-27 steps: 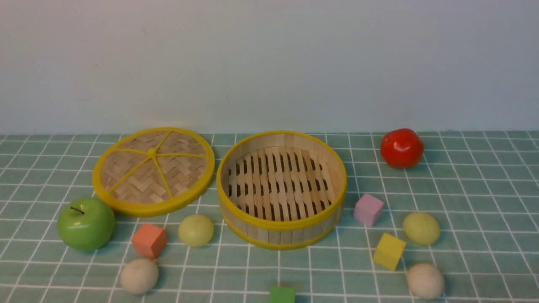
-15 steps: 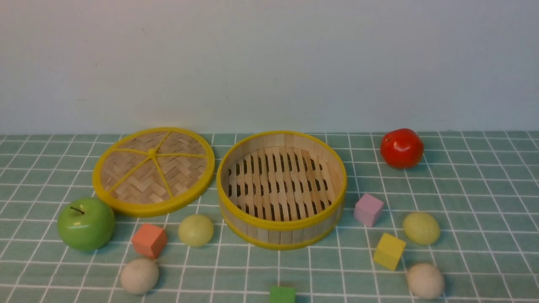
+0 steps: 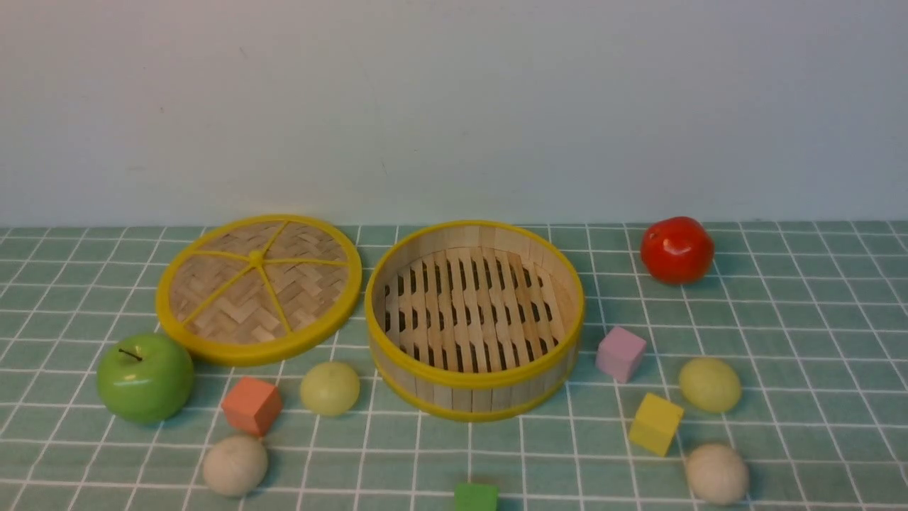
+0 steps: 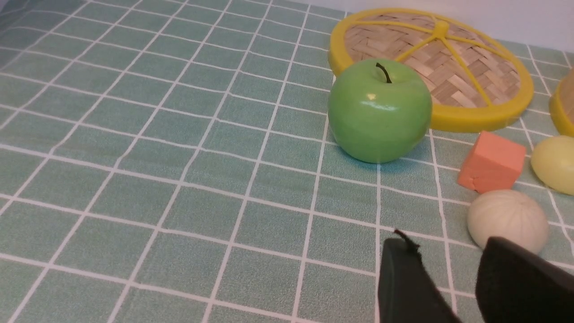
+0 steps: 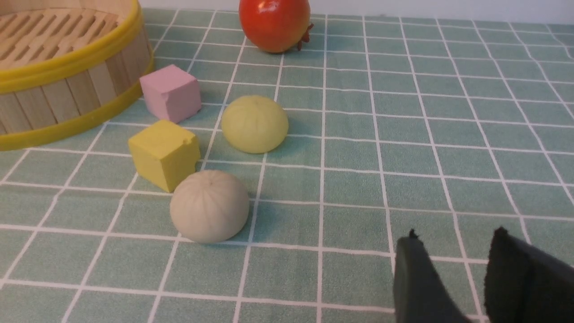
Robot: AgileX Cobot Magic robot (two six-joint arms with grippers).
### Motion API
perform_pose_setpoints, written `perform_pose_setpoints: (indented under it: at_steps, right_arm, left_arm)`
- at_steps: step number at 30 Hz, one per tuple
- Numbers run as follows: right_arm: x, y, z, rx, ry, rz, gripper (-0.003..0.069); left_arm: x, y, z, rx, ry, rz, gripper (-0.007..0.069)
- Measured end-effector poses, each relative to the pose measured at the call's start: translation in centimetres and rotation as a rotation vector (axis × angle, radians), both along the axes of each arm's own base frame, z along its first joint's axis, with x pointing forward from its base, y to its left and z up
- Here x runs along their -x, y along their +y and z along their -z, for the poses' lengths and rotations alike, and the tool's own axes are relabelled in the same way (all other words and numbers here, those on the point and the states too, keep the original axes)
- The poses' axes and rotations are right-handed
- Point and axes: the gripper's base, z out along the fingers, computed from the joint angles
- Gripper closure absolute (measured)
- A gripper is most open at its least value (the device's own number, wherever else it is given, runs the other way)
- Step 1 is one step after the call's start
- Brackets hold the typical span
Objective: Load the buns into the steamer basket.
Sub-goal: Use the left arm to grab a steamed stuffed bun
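The steamer basket (image 3: 474, 380) stands empty at mid-table. Left of it lie two buns, a yellow-green one (image 3: 330, 388) and a beige one (image 3: 235, 465). Two more lie to its right, yellow-green (image 3: 709, 384) and beige (image 3: 716, 473). Neither gripper shows in the front view. My left gripper (image 4: 448, 251) is open and empty above the cloth, just short of the beige bun (image 4: 507, 218). My right gripper (image 5: 455, 242) is open and empty, well apart from the beige bun (image 5: 209, 206) and the yellow-green bun (image 5: 254, 124).
The woven lid (image 3: 259, 289) lies flat left of the basket, with a green apple (image 3: 145, 377) and an orange cube (image 3: 251, 405) in front of it. A red fruit (image 3: 677, 249), a pink cube (image 3: 621, 353), a yellow cube (image 3: 656, 424) and a green cube (image 3: 476, 497) are scattered around.
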Motion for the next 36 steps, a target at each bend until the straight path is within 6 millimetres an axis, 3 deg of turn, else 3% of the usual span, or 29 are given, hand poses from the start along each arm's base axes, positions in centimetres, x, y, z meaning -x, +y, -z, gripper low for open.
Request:
perform_pose_setpoints:
  at_steps: [25, 28, 34, 36]
  right_arm:
    - [0.0, 0.0, 0.0, 0.001, 0.000, 0.000, 0.0419]
    - [0.0, 0.0, 0.0, 0.001, 0.000, 0.000, 0.0419]
    - [0.0, 0.0, 0.0, 0.001, 0.000, 0.000, 0.0419]
    - [0.0, 0.0, 0.0, 0.001, 0.000, 0.000, 0.0419]
  left_arm:
    - [0.0, 0.1, -0.1, -0.037, -0.006, -0.001, 0.0386]
    - [-0.1, 0.0, -0.5, -0.032, -0.050, 0.012, 0.0386]
    - [-0.4, -0.8, -2.9, 0.064, -0.328, 0.086, 0.0386]
    - [-0.2, -1.2, -4.6, 0.167, -0.506, 0.122, 0.0386]
